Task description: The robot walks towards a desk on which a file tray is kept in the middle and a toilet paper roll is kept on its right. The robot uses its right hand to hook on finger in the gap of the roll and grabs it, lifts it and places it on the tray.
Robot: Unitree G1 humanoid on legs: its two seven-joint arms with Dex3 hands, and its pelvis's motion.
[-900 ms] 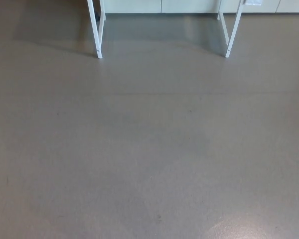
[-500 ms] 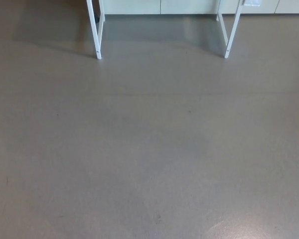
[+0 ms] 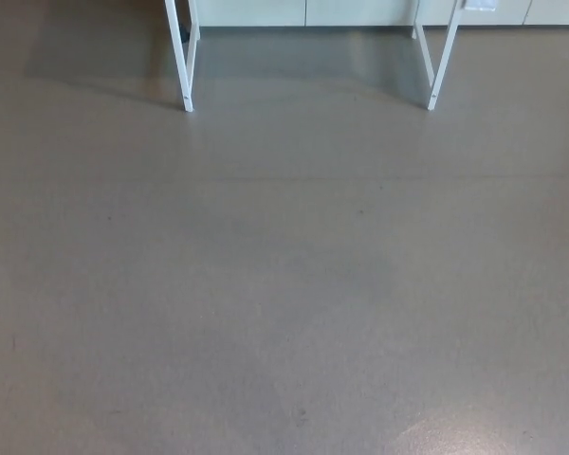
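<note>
Unfortunately neither the right hand nor the left hand is in view, so I cannot tell whether they are wide, narrow or holding anything. The roll and the tray are also not visible; by the task they must be on the desk top, which is above the upper edge of the picture, so places relative to the hand cannot be given. Only the grey floor (image 3: pixel 284 284), the white left leg (image 3: pixel 183 66) and right leg (image 3: pixel 439 66) of the desk, and pale panels (image 3: pixel 351 11) behind them are visible. I expect the roll to be light and soft, easy to squash at its sides, with a stiffer tube in the middle; one finger hooked through that gap looks like the best hold, though a loose sheet could unwind. Nothing lies on the floor before the legs
</note>
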